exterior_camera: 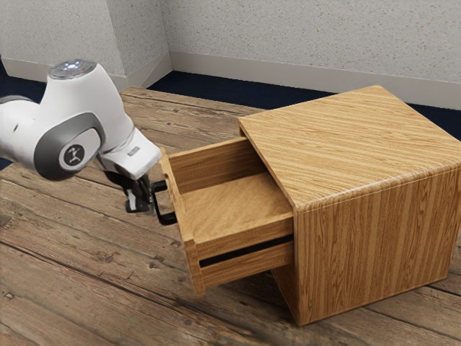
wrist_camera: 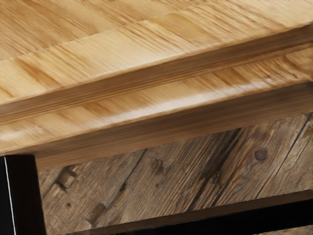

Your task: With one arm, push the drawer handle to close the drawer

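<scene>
Black handle (wrist_camera: 274, 218) alongside wooden drawer front (wrist_camera: 146, 107); weathered planks (wrist_camera: 171, 171) beneath.

Drawer: the drawer (exterior_camera: 234, 205) is made of light brown wood, with streaky grain, and has the shape of an open-topped box.
Drawer state: it is open, and a large part of it is out of the cabinet (exterior_camera: 374, 245).
Drawer pose: it lies level and comes out toward the exterior view's left; its rear part is inside the cabinet.
Front panel: the front panel (exterior_camera: 190, 249) is upright, of the same wood.
Drawer side: along the outer face of the near side runs a dark, straight groove (exterior_camera: 245, 251).
Handle: the handle (exterior_camera: 168, 218) is black, a slim bar with angular bends.
Handle place: it is fixed on the outer face of the front panel and stands out from it.
</scene>
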Controlling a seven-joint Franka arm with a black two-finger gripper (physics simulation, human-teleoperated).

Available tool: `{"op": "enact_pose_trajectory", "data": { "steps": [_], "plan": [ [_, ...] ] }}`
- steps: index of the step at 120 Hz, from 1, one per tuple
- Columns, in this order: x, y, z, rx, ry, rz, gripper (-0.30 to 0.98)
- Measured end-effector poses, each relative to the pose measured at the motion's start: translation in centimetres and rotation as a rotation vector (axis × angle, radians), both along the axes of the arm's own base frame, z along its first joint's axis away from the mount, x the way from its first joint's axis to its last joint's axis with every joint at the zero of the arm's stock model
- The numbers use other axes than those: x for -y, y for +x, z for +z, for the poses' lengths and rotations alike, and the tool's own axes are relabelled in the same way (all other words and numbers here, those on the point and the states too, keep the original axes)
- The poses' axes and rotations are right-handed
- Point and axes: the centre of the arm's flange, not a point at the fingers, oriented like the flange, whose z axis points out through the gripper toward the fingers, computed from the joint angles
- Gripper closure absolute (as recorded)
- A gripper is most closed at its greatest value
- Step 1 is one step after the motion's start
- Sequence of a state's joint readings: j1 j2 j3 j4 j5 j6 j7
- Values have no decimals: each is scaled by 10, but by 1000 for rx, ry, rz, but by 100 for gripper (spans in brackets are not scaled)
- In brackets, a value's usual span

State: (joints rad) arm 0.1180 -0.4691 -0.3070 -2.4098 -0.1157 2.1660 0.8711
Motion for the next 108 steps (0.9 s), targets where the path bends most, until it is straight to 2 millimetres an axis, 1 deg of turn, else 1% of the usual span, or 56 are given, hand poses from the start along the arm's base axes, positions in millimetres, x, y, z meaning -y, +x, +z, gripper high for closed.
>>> {"op": "enact_pose_trajectory", "data": {
  "steps": [12, 26, 31, 44, 54, 73, 95, 108],
  "plan": [
    [6, 0, 4, 10, -11, -25, 77],
    [15, -1, 9, 22, -20, -55, 78],
    [19, 0, 12, 29, -23, -67, 75],
    [28, 2, 20, 43, -32, -92, 78],
    [41, 6, 24, 51, -26, -115, 79],
    [60, 18, 18, 33, -30, -146, 79],
    [85, 30, 16, 20, -48, -199, 79],
    [94, 37, 14, 11, -55, -219, 79]
  ]
}}
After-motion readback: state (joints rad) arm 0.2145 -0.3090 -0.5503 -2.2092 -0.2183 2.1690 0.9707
